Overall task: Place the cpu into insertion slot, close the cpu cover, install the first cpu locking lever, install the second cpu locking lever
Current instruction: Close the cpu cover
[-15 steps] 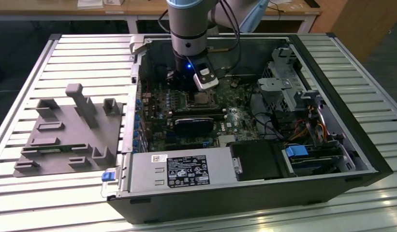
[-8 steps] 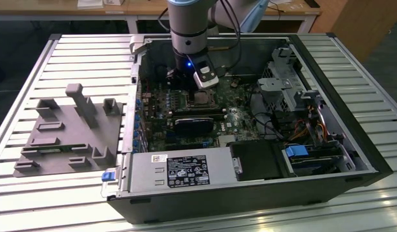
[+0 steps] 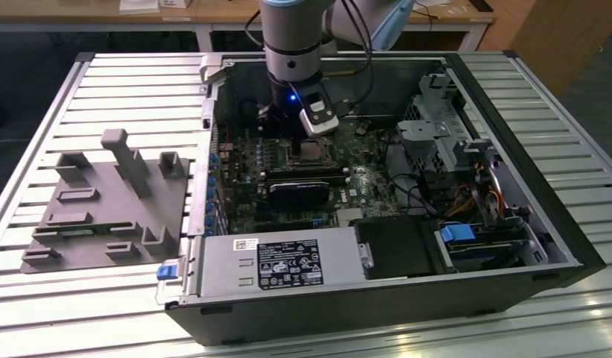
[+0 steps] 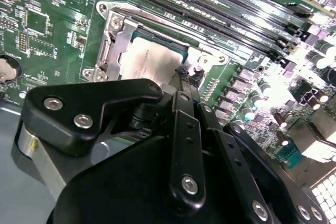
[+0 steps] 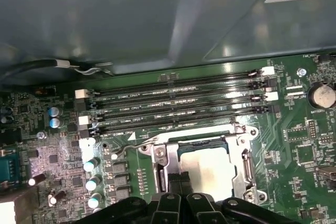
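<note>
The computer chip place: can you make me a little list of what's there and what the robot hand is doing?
cpu: silver top up, sitting in the insertion slot
cpu cover: looks laid flat, framing the cpu
gripper: down low at the socket's edge, right beside the cpu
wire lever: thin, sticks out beside the socket; latched or not, cannot tell
memory slots: long, black, running alongside the socket
motherboard: green, inside the open computer case
</note>
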Action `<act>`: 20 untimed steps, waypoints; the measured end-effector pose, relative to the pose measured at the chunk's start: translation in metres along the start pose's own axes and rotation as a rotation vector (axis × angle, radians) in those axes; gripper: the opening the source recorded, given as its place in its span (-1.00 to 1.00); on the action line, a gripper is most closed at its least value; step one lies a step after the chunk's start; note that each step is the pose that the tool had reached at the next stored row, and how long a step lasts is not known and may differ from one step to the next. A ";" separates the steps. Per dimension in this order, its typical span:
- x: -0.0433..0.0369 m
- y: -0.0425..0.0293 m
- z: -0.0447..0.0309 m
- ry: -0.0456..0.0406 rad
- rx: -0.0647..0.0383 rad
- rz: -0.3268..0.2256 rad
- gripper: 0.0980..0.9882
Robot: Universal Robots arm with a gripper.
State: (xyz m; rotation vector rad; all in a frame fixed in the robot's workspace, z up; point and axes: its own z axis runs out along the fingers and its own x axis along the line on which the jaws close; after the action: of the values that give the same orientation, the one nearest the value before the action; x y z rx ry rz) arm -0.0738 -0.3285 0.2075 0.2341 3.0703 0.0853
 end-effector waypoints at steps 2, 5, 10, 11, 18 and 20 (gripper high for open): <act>-0.0043 0.0006 0.0003 0.0016 0.000 0.000 -0.99; -0.0126 0.0019 0.0009 0.0058 0.001 0.000 -0.99; -0.0246 0.0037 0.0015 0.0152 0.002 0.001 -0.99; -0.0247 0.0037 0.0010 0.0155 0.003 0.001 -0.99; -0.0256 0.0046 -0.0133 0.0155 0.002 0.001 -0.99; -0.0259 0.0050 -0.0191 0.0155 0.002 0.001 -0.99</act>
State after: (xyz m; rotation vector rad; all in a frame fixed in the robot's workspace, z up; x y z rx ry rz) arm -0.0488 -0.3285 0.2283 0.2361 3.0859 0.0839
